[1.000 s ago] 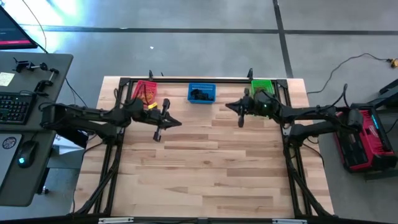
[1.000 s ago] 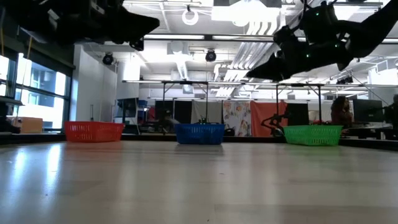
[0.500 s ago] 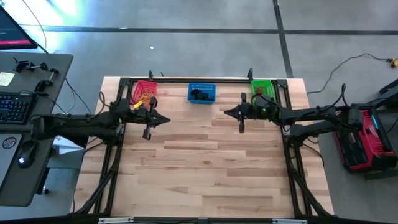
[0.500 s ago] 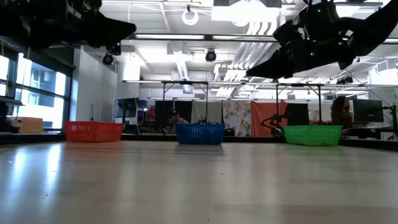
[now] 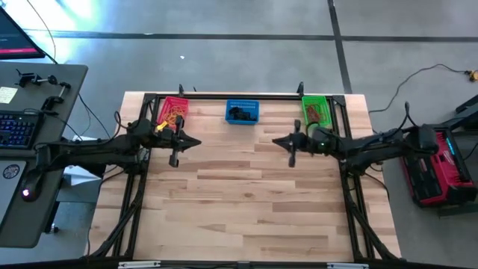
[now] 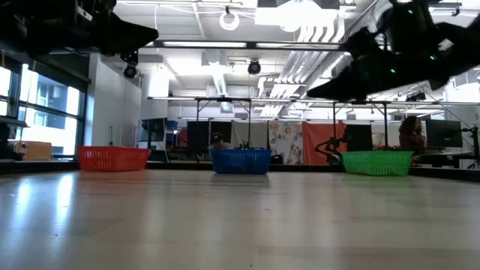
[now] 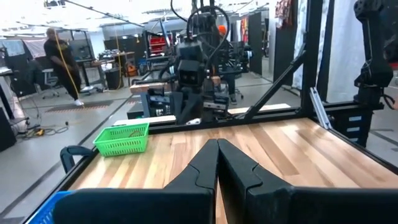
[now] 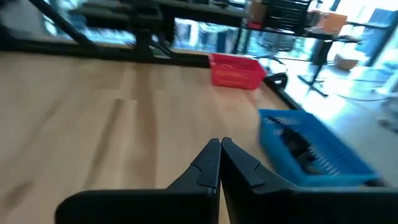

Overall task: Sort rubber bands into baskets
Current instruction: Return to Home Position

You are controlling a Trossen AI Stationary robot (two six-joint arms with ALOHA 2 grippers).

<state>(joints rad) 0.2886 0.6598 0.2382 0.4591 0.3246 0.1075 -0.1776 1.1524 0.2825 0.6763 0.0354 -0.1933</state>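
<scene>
Left wrist view shows the left gripper (image 7: 217, 148) with fingers pressed together, empty, above bare wood; the right gripper (image 8: 221, 146) is likewise closed on nothing. In the high view, along the table's (image 5: 246, 209) upper edge, yellow bands (image 5: 173, 116) fill the red-pink basket (image 5: 184, 104), black bands (image 5: 239, 114) the blue basket (image 5: 242, 102), red-orange bands (image 5: 317, 114) the green basket (image 5: 314, 98).

Robotics lab: ceiling ducts (image 6: 219, 76), concrete floor (image 5: 224, 63), keyboard (image 5: 16, 128).
</scene>
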